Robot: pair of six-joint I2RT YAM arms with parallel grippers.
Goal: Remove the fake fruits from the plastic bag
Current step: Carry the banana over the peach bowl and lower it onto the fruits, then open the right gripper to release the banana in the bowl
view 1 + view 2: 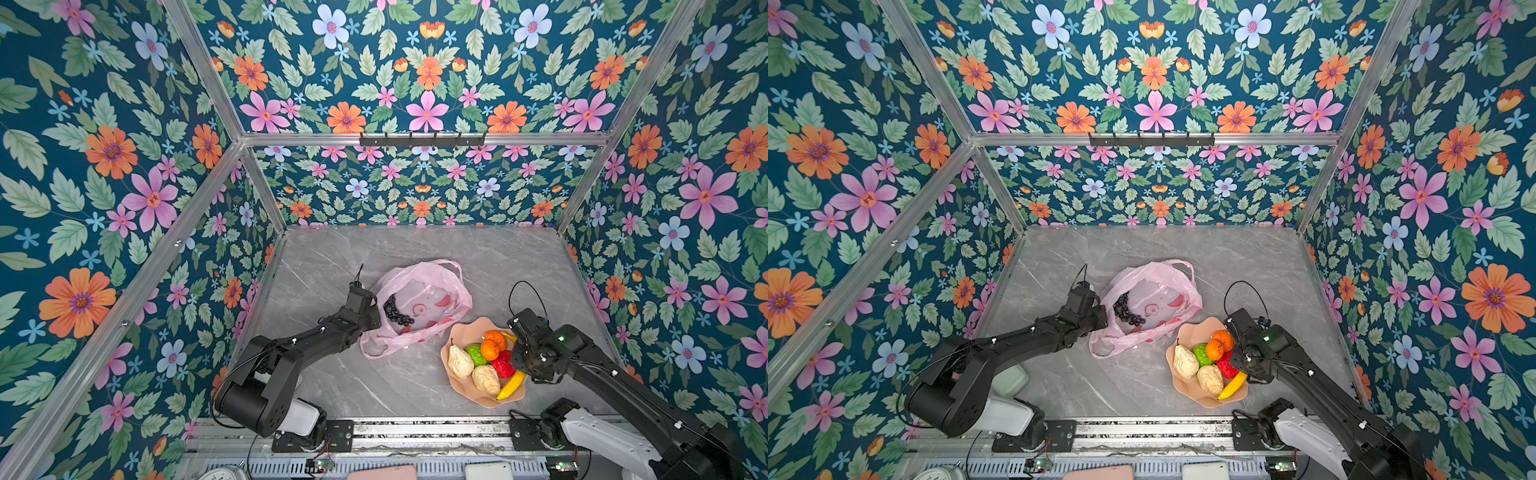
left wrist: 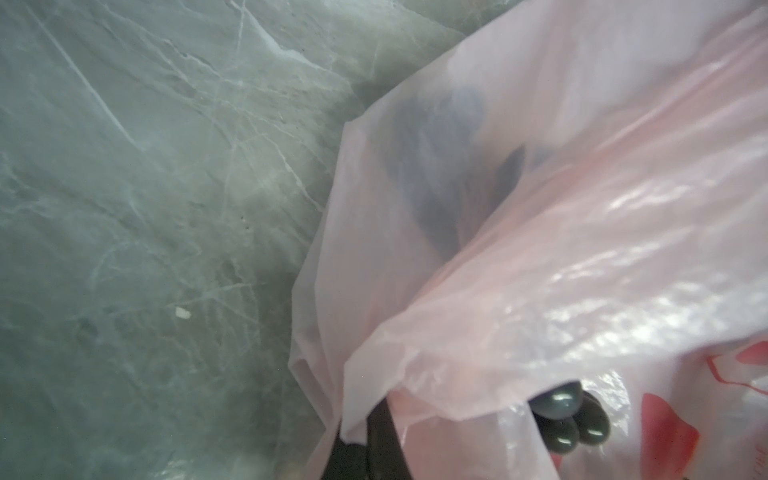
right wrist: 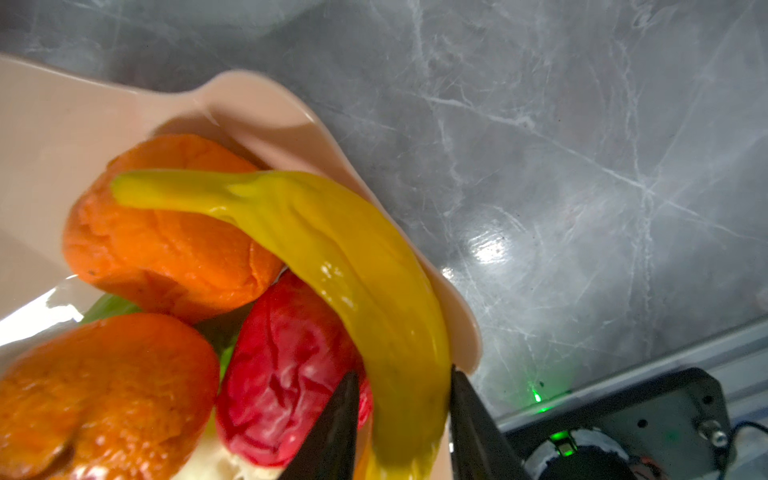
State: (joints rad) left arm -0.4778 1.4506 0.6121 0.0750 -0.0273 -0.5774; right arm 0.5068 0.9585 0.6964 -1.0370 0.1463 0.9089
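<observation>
While pinching left rim of crinkly pink plastic bag with closed left gripper, leaves dark purple grape bunch inside, just right of that gripper, lengthwise far-left to near-right. Straddles yellow plastic banana over peach scalloped plate with part-open right gripper, farther off.

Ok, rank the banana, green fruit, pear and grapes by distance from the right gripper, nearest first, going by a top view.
1. Banana: between the jaws of the right gripper, at the right edge of the plate.
2. Green fruit: mid-plate, left of the gripper.
3. Pear: on the plate's left side.
4. Grapes: farthest, inside the bag, off the plate to the upper left.
</observation>
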